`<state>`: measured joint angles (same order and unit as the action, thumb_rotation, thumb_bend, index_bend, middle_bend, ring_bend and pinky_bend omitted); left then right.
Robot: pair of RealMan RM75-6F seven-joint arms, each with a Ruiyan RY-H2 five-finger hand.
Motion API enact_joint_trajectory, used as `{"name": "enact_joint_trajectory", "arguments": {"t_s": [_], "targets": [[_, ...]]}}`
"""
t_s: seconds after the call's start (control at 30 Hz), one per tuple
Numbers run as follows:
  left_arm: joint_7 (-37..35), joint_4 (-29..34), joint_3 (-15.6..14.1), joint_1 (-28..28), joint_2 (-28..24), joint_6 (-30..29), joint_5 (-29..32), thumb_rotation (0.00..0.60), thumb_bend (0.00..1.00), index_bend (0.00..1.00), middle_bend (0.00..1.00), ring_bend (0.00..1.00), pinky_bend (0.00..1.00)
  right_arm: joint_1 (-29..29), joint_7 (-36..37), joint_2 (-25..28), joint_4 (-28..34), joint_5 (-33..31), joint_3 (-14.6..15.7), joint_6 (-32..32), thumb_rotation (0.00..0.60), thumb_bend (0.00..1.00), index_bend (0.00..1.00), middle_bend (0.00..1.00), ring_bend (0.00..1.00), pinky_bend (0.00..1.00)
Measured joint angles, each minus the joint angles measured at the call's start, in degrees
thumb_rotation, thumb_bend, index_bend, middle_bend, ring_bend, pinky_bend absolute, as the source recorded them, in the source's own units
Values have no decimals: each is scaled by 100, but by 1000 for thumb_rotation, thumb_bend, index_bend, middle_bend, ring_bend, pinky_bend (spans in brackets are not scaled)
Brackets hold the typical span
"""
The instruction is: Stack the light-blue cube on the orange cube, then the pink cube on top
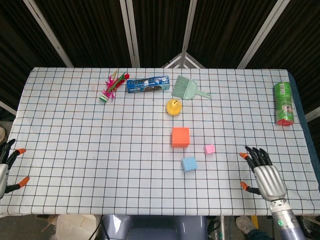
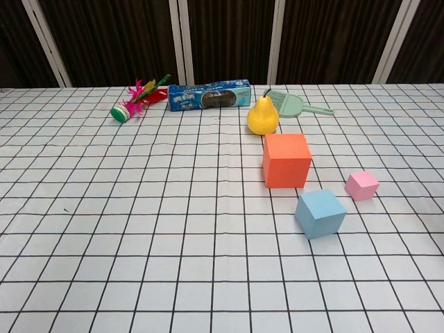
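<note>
At the far left table edge, the left hand (image 1: 6, 167) hangs released, fingers spread, holding nothing, well apart from all three cubes. Far to its right, past bare checked cloth, stand a feathered shuttlecock (image 1: 111, 86), a blue biscuit packet (image 1: 147, 84), a green dustpan brush (image 1: 186, 88) and a yellow pear (image 1: 173, 107).

The orange cube (image 1: 180, 137) sits well to the left of and beyond the right hand (image 1: 265, 175). The light-blue cube (image 1: 189, 164) lies just nearer than it, about level with that hand; the pink cube (image 1: 209, 149) rests between, closest to it. None touch. The right hand is released, fingers fanned, empty. A green can (image 1: 283, 103) stands beyond it.

Nothing is stacked yet. Judging from this, the reach for the light-blue cube is the step in hand; next, the right hand must travel leftward and close around that cube without nudging the pink one.
</note>
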<state>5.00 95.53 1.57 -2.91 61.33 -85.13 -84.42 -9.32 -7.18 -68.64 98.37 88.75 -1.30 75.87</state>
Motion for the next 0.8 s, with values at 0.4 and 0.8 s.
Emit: {"name": "enact_joint_trajectory", "arguments": {"t_s": [0.4,0.8], "targets": [[4,-45,35,-56,7,138,134,600,206,221,14,0,18,-619,-1372,-828,409,-760,-201,-920,600,248,204,67,31,0],[64,-41,41,-65,21,155,180,600,206,221,14,0,18,-942,-1891,-1250,520,-1153,-342,-1088,600,248,246,67,31,0]]}}
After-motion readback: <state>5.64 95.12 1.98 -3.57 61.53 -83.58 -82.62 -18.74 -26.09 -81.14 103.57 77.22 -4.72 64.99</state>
